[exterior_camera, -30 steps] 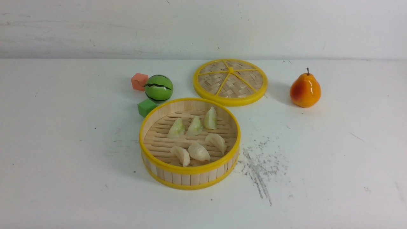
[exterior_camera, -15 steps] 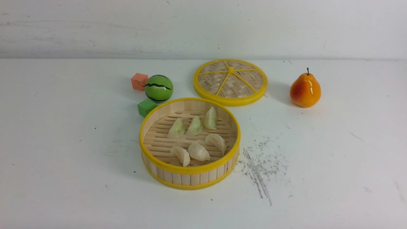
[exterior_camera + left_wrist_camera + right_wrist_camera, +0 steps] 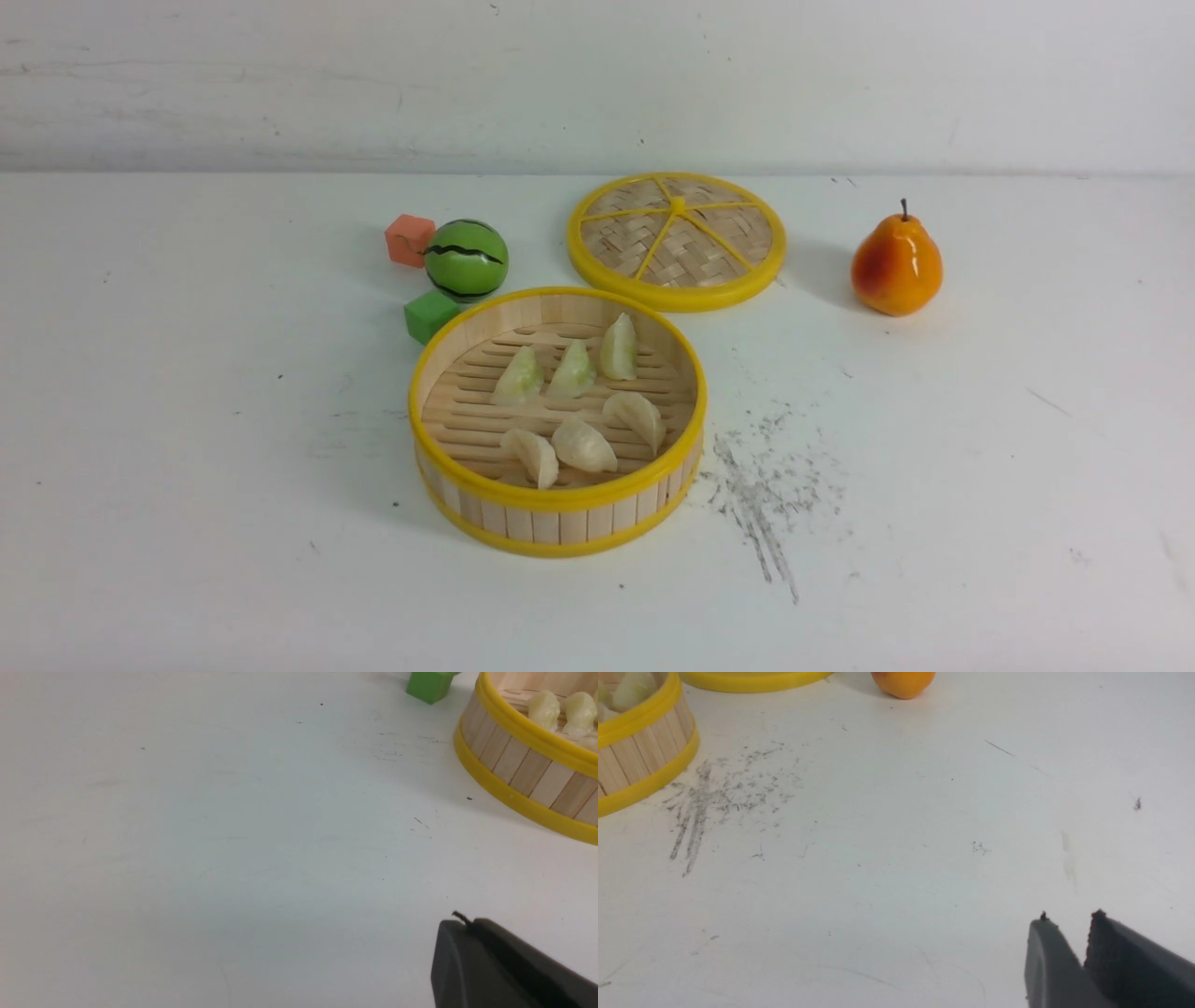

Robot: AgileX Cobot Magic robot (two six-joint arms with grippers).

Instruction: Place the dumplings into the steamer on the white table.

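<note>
While both arms are drawn back out of the front view, the six small crescent-shaped pleated toy dumplings (image 3: 574, 401) are seen lying inside the round shallow bamboo steamer with yellow rims (image 3: 557, 504), which stands near the middle of the large scuffed white table (image 3: 187, 420). Three pale green pieces are lined up toward the far wall of the basket and three cream-white ones toward the near wall; none is seen outside it, so the loading is judged complete.

The left gripper (image 3: 467, 933) is shown low over bare table beside the steamer, its dark fingers pressed together with nothing between them. The right gripper (image 3: 1071, 928) is shown over the table near the patch of grey scratch marks (image 3: 761, 495), its fingers (image 3: 1045, 961) slightly parted with a narrow gap and nothing held.

What remains is judged to be a clean withdrawal. It would be done well if both arms were kept apart from the basket's rim, so that the steamer is not nudged and the dumplings are not shaken out of their rows.

Left untouched around the basket are the flat woven disc lid with yellow rim (image 3: 677, 240) behind it, a small green cube (image 3: 429, 315) just beside its far left wall, a striped green ball (image 3: 466, 259), a small orange cube (image 3: 409, 239) and a glossy orange-yellow toy pear (image 3: 895, 264) well apart to the right.
</note>
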